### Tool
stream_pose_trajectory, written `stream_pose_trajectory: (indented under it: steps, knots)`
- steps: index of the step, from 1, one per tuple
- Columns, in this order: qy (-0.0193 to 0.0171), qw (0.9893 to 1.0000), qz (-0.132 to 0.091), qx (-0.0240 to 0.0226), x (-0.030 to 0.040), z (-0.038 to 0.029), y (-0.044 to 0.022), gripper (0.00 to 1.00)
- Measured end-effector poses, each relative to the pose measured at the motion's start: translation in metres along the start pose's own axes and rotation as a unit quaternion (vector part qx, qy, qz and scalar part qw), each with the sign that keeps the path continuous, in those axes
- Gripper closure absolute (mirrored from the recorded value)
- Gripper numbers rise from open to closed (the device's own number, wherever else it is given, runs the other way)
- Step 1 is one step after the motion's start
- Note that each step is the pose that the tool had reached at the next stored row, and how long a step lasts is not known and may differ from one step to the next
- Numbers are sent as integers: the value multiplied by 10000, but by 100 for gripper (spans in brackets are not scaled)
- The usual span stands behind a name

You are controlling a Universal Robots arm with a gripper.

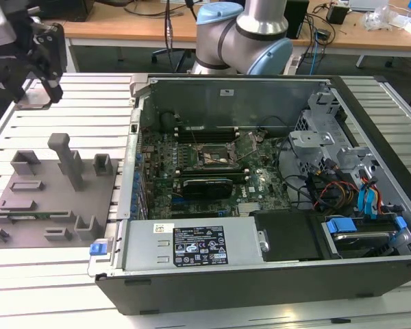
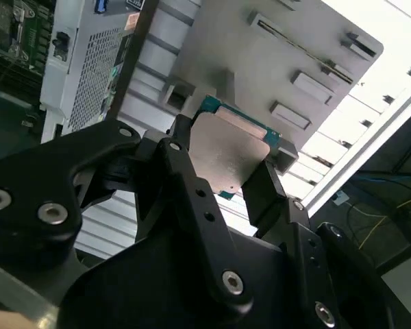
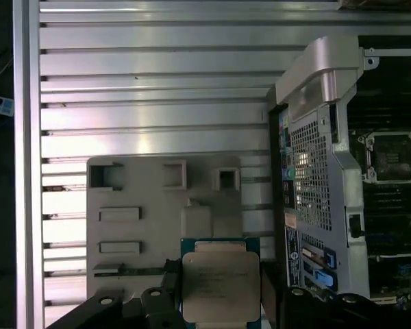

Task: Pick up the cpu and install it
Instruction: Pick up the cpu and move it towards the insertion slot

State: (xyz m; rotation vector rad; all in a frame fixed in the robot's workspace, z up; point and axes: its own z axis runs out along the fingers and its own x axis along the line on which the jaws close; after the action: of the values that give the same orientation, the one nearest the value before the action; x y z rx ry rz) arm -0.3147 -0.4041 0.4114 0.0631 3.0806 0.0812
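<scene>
In both wrist views the cpu (image 3: 220, 284) (image 2: 229, 151), a flat silver square with a thin green rim, sits between the black fingers (image 2: 185, 157) of my gripper (image 2: 226, 168) (image 3: 220, 291), which is shut on it. The chip hangs in the air above the grey tray (image 3: 137, 192) (image 2: 274, 55). The exterior view puts my gripper (image 1: 38, 86) high at that view's far left, above the slatted table and well apart from the open computer case. The dark square socket (image 1: 216, 154) (image 3: 390, 156) with its metal frame lies on the motherboard inside the case.
Upright blocks and a tall post (image 1: 68, 161) rise from the grey tray. The case walls (image 1: 133, 137), a power supply box (image 1: 192, 243) at the front, and drive cages with cables (image 1: 349, 178) at the exterior view's right surround the motherboard. The arm's base (image 1: 243, 34) stands behind the case.
</scene>
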Motion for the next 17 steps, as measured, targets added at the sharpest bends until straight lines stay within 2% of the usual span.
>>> stream_pose_trajectory:
  steps: [8, 17]
  knots:
    - [-1, 10000, 1, 0, -302, 19, 12, 45]
    - [0, 10000, 0, 0, -572, 35, 23, 45]
